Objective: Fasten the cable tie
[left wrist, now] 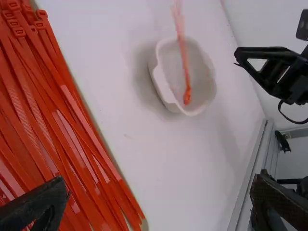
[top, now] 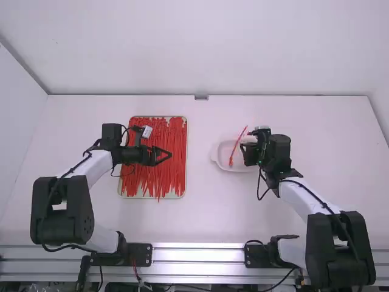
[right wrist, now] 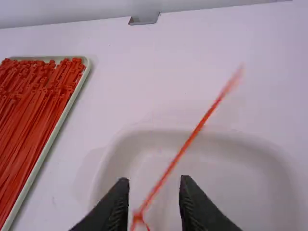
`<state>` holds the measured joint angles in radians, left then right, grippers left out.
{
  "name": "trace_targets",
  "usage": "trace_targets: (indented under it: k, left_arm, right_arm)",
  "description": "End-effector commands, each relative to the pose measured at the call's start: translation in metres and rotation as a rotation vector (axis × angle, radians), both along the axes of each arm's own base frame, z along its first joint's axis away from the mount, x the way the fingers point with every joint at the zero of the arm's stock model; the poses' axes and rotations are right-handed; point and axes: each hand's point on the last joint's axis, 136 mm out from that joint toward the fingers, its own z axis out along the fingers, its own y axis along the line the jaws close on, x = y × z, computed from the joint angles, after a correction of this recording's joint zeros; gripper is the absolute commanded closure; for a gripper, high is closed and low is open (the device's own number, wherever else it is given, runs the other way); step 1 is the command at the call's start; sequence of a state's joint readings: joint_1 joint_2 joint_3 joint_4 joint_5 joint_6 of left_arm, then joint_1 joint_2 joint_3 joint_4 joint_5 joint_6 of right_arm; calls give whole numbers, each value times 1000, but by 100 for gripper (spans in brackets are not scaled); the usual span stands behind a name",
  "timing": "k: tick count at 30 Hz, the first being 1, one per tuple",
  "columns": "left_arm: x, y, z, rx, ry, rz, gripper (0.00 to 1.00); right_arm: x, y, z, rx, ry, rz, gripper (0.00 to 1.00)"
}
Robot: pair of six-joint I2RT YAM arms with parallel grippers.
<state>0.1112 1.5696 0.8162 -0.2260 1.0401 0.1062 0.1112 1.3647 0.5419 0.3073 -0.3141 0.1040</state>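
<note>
Right gripper [right wrist: 151,185] hangs over the dish [right wrist: 110,149], right of the table's middle, with its fingers apart. One tie [right wrist: 192,137] leans loose between them, head down in the dish, tail looped through it, so fastened, I'd say. Left gripper [top: 165,156] hovers spread wide above the tray [top: 185,152] left of middle, likely lining up a pick.

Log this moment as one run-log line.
left hand: open, over tray of orange ties | right hand: open, above white bowl | cable tie: one end in bowl, leaning out
</note>
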Motion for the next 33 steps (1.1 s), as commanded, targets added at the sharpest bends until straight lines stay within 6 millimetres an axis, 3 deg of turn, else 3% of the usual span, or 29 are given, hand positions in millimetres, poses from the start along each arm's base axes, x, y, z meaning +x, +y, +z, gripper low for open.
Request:
trace_targets:
  k: [1, 2, 25, 33]
  left_arm:
    - [-5, -5, 0, -19, -1, -26, 1]
    - [-5, -5, 0, -18, -2, -26, 1]
    - [1, -2, 0, -4, -31, -17, 1]
    - [26, 27, -14, 174, 16, 142, 1]
  right_arm:
    - [-1, 0, 1, 3, -4, -2, 46]
    - [-1, 0, 1, 4, -3, -4, 2]
    - [-1, 0, 2, 6, -3, 0, 2]
    - [2, 0, 8, 23, -8, -15, 2]
